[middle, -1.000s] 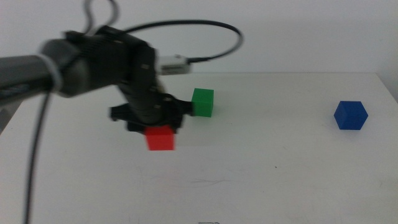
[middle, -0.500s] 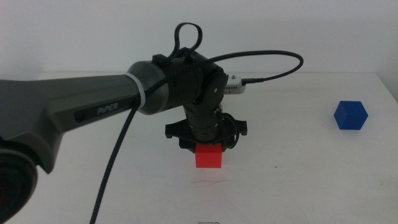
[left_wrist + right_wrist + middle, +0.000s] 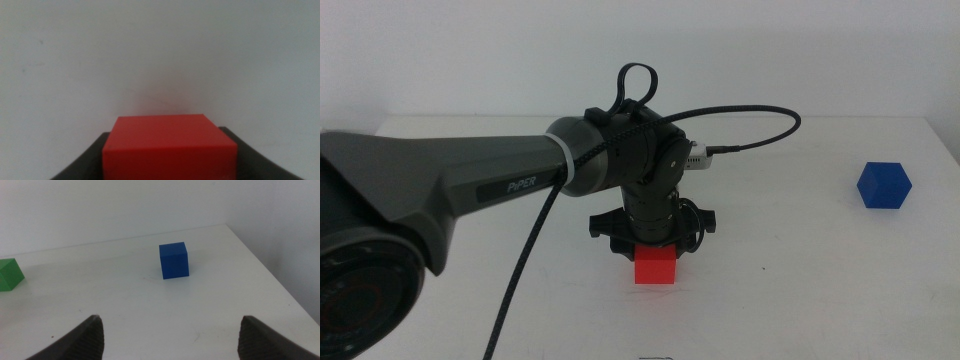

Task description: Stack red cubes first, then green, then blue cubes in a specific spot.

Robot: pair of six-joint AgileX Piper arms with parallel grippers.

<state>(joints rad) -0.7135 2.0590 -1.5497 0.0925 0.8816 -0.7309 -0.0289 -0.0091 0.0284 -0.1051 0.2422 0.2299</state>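
My left gripper [image 3: 655,250] is shut on the red cube [image 3: 655,268] near the middle of the table, pointing straight down. The cube is at or just above the white surface; I cannot tell if it touches. In the left wrist view the red cube [image 3: 169,142] fills the space between the two dark jaws of the left gripper [image 3: 169,160]. The blue cube [image 3: 883,185] sits alone at the far right. The green cube [image 3: 10,274] shows only in the right wrist view, hidden behind the left arm in the middle view. My right gripper [image 3: 167,340] is open, facing the blue cube [image 3: 174,260] from a distance.
The left arm [image 3: 470,185] and its black cable [image 3: 750,115] span the left and centre of the table. The table's right edge [image 3: 270,275] runs close behind the blue cube.
The left gripper has carried the red cube to the right and down toward the front of the table. The arm now covers the green cube in the middle view.
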